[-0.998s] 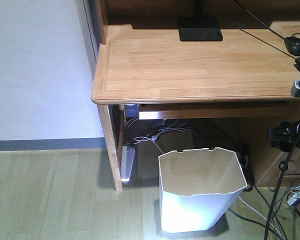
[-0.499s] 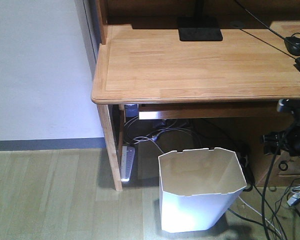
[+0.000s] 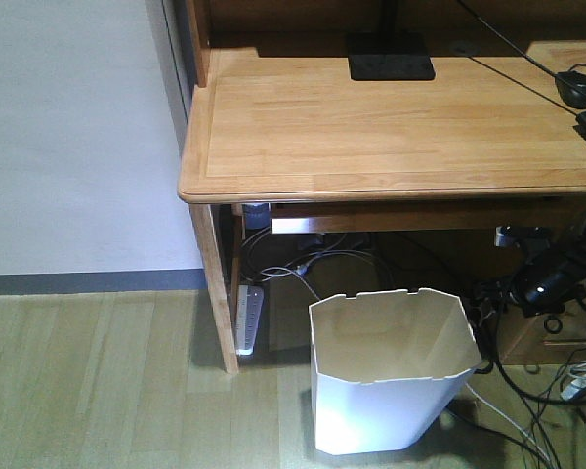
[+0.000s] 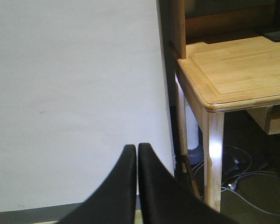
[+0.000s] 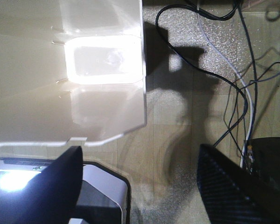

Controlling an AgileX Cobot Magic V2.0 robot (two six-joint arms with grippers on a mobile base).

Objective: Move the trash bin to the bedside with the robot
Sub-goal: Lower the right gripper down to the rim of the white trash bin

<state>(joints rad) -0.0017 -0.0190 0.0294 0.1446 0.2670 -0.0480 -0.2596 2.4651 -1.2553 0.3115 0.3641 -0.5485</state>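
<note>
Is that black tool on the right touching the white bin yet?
Cannot tell. Front view: the right tool sits by the trash bin rim, but dark cables hide any gap.

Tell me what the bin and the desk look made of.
The white faceted trash bin looks like thin plastic, smooth and semi-glossy: light glows through its base. The light brown desk looks like varnished wood: jointed strips with grain, though veneer is possible.

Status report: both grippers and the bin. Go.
Left gripper shut, empty. Right gripper open by the trash bin rim, no grip yet. Bin upright on the floor by the desk. Cables beside it; bed not in view.
</note>
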